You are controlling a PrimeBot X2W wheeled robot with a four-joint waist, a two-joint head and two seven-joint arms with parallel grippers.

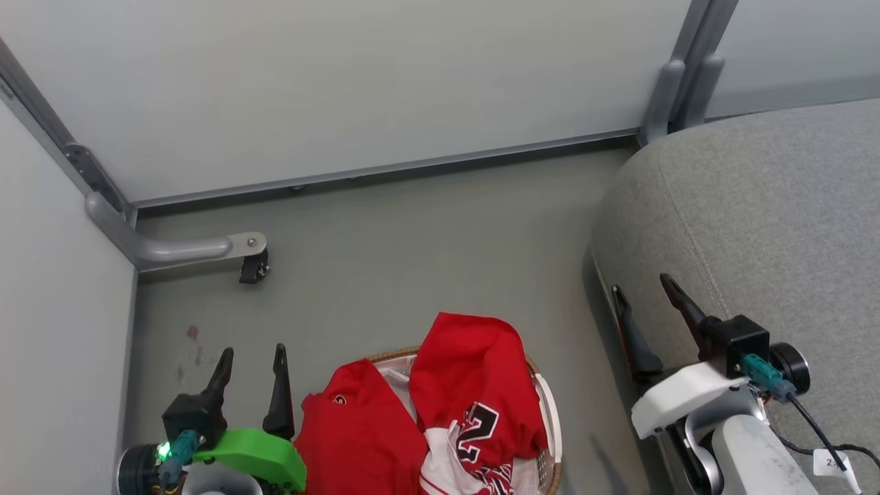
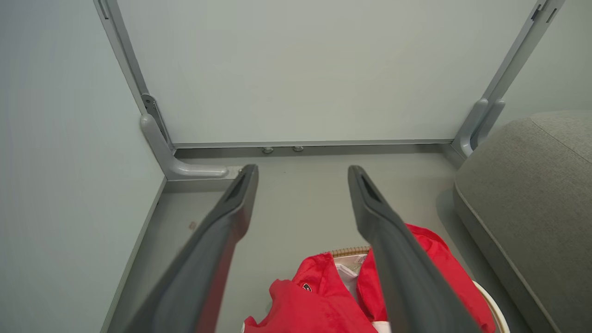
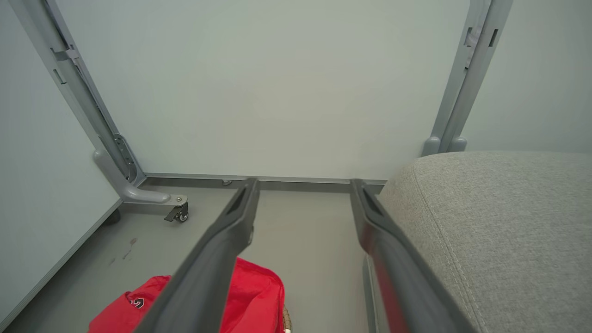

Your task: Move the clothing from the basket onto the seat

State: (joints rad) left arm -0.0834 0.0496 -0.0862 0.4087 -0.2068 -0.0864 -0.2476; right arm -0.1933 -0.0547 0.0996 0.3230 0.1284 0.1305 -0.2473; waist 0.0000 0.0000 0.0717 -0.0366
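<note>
Both grippers stood released and empty, fingers spread wide. The left gripper [image 1: 253, 349] hung at the near left over bare floor [image 1: 412, 261], just beside the laundry basket [image 1: 548, 402]. The right gripper [image 1: 641, 283] hovered at the right, by the rounded edge of the grey sofa cushion [image 1: 756, 206]. Between them the red jerseys [image 1: 474, 371] lay heaped in the basket, one raised against the far rim with a black-and-white number showing; none was on the cushion. The step in hand looked like the first reach. Done well, a gripper would come down on a raised fold, pinch fabric alone and not the white liner [image 1: 397, 377] or rim, then lift until trailing cloth cleared the basket before swinging right to the cushion
</note>
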